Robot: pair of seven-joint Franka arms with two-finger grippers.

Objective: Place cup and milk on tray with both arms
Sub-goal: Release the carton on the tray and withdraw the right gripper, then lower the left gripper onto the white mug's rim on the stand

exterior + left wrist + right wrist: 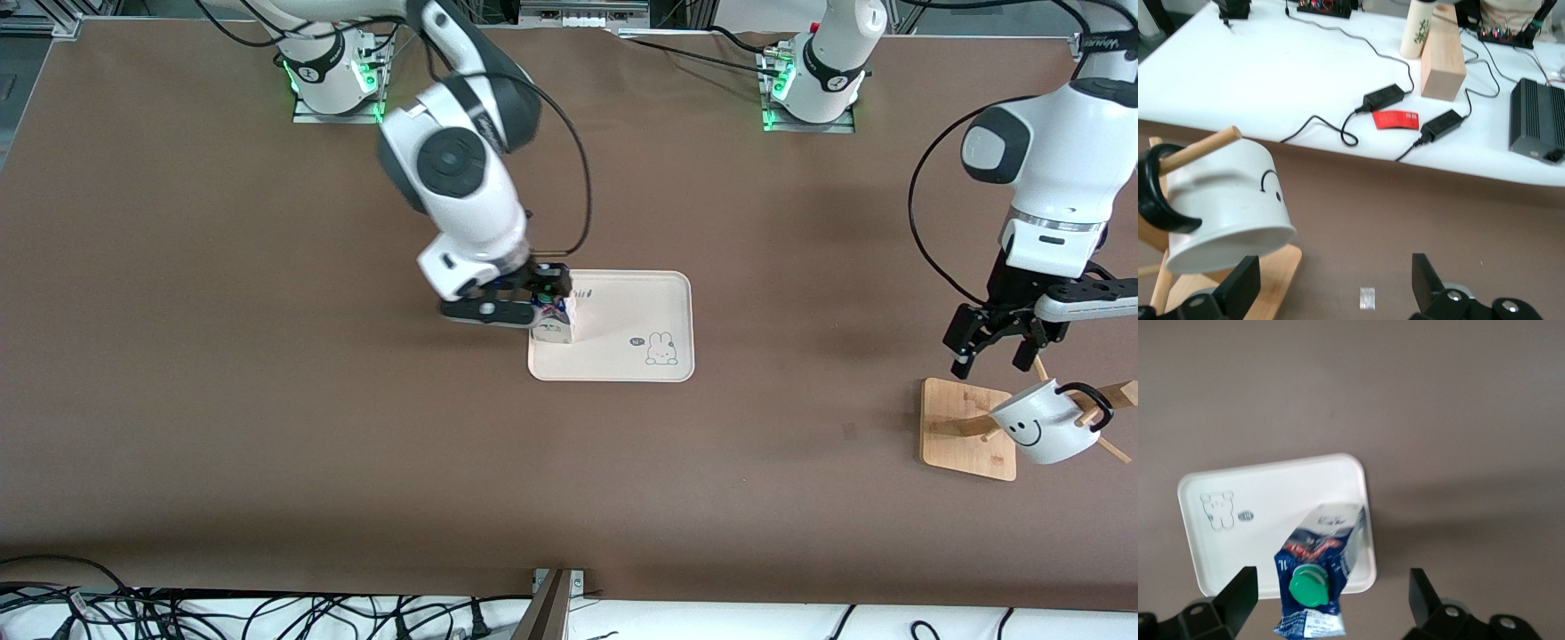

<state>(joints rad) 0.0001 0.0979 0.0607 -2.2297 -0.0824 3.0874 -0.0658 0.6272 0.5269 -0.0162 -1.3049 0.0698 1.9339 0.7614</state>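
Milk (pixel 555 325) is seen standing on the tray (pixel 640 302), at the tray's end toward the right arm, with the right gripper (pixel 524 307) open above it. In the right wrist view the fingers (pixel 1238 597) are spread wide on either side of the green cap, clear of the carton, so the carton appears released and standing by itself. The carton is judged light and fairly stiff, yet its thin walls would dent under a hard squeeze; its flat sides below the gable offer the best hold.

The cup (pixel 1049 422) is hung by its black handle on a peg of the wooden rack (pixel 965 427) at the left arm's end of the surface, well apart from the tray and nearer to the front camera. The left gripper (pixel 991 351) is held over the rack, just beside the cup, its fingers (pixel 1241 287) apart and empty. The cup is judged rigid, smooth and breakable; its rim wall could be pinched, and it would need sliding off along the peg
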